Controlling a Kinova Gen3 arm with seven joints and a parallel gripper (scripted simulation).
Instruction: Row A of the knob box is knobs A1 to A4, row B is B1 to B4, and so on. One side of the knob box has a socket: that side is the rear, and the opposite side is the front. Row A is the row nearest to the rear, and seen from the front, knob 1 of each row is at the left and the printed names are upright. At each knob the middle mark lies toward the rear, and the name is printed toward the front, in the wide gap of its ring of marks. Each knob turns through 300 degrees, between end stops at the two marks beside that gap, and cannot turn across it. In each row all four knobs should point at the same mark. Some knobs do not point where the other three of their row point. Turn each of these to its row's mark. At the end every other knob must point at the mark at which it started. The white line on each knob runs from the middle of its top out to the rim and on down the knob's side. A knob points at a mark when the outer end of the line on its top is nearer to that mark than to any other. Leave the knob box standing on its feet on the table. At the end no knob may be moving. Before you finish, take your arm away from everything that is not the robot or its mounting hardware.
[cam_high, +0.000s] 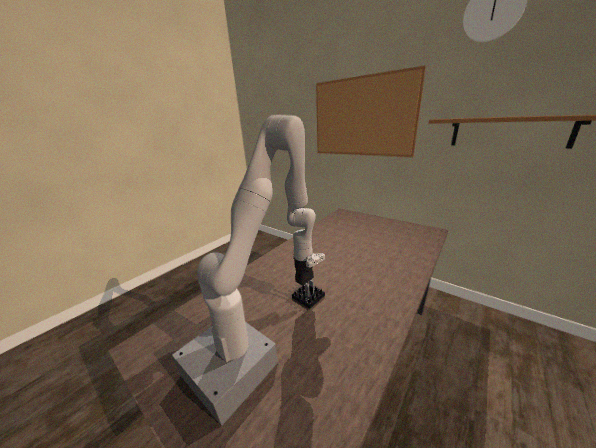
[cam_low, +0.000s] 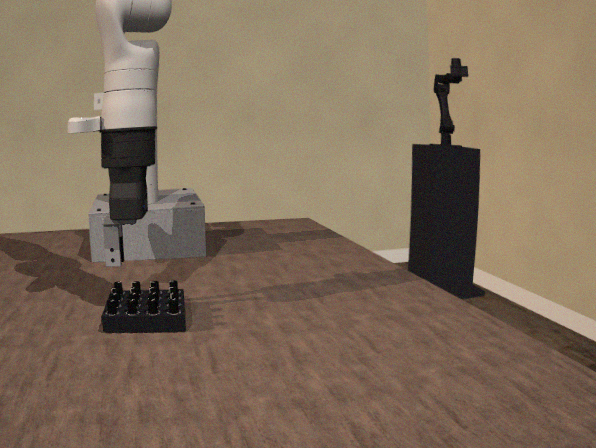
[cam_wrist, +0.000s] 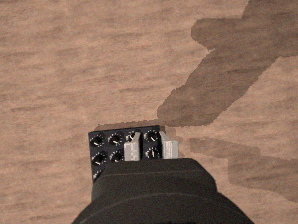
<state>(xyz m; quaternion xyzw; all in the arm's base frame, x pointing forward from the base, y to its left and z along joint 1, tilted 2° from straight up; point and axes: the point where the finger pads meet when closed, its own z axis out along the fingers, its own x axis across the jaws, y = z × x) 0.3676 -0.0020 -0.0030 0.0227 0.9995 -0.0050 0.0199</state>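
Observation:
The black knob box (cam_high: 308, 304) (cam_low: 145, 324) (cam_wrist: 107, 149) stands flat on the table, with upright black knobs in rows on its top. My gripper (cam_high: 308, 287) (cam_low: 114, 264) (cam_wrist: 150, 140) is partly open and points down. In the exterior view its fingertips are above the knobs with a gap. In the wrist view a knob (cam_wrist: 152, 153) shows between the two fingers, and another knob (cam_wrist: 152, 135) shows just beyond them. The left finger partly covers a neighbouring knob, and the gripper body hides the nearer rows. The white lines and printed names are too small to read reliably.
The wooden table (cam_high: 380, 260) (cam_low: 350, 360) (cam_wrist: 45, 75) carries the box and the arm's grey base (cam_high: 250, 370) (cam_low: 175, 235). A dark pedestal (cam_low: 442, 215) with a small black arm (cam_low: 444, 105) stands beyond the table at the right in the exterior view.

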